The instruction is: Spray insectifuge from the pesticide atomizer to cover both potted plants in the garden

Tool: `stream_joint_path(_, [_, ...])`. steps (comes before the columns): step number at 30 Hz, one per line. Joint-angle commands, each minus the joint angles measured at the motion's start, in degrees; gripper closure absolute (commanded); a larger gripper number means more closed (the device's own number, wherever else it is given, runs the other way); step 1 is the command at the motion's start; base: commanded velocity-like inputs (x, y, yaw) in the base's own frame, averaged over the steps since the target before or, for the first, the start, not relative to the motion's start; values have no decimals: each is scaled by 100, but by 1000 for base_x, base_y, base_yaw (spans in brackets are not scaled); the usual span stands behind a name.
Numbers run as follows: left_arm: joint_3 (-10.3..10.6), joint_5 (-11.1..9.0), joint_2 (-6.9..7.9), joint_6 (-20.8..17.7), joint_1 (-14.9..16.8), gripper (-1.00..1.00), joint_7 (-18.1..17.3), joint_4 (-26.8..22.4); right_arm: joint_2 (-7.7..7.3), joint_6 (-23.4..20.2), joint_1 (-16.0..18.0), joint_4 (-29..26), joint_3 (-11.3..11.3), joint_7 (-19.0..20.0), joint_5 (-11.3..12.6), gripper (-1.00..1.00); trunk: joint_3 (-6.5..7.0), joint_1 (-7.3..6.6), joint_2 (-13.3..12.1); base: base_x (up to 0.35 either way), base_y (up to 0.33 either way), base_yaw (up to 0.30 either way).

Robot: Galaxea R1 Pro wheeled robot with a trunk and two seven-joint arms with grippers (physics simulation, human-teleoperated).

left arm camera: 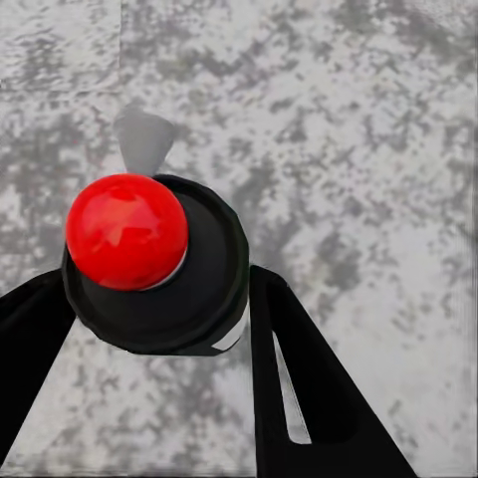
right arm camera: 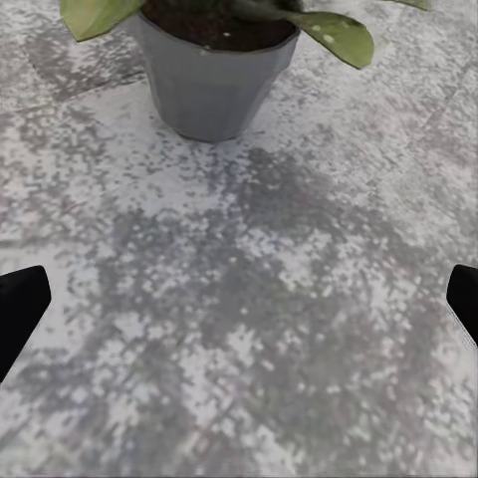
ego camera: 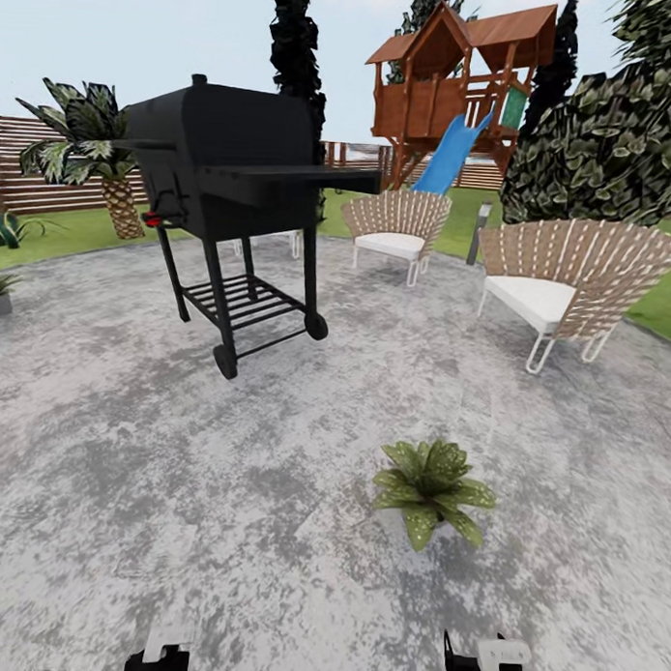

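Now | left jaws pinching pesticide atomizer (left arm camera: pixel 154 264) | right jaws spread, facing potted plant (right arm camera: pixel 214 70)

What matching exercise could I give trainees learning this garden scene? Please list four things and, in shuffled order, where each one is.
Things:
1. Dark bottle with round red top
2. Broad-leaved green plant in pale grey pot
3. Black wheeled grill
4. Blue slide

Places:
A. Attached to the wooden playhouse behind the slatted chairs
B. Between the left gripper's jaws
C. On the grey stone patio just ahead of the right gripper
D. Standing on the patio, left of the chairs

Pairs: 1-B, 2-C, 3-D, 4-A
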State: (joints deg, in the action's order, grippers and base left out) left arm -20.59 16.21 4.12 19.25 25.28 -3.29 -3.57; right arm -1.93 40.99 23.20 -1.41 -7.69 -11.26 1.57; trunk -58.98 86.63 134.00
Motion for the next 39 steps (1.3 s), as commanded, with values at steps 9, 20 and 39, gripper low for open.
stream_joint_path(9, [-59, 40, 1, 18, 3, 100, -23, 5, 7, 5, 1, 0, -49, -34, 10, -100, -5, -1, 2, 0, -46, 283])
stream_joint_path(20, [-59, 48, 1, 18, 3, 100, -23, 5, 10, 5, 1, 1, -49, -34, 10, -100, -5, -1, 2, 0, 0, 283])
stream_joint_path(39, [-59, 49, 1, 16, 3, 100, -23, 5, 17, 9, 1, 9, -57, -34, 10, -100, -66, -1, 2, 0, 0, 280])
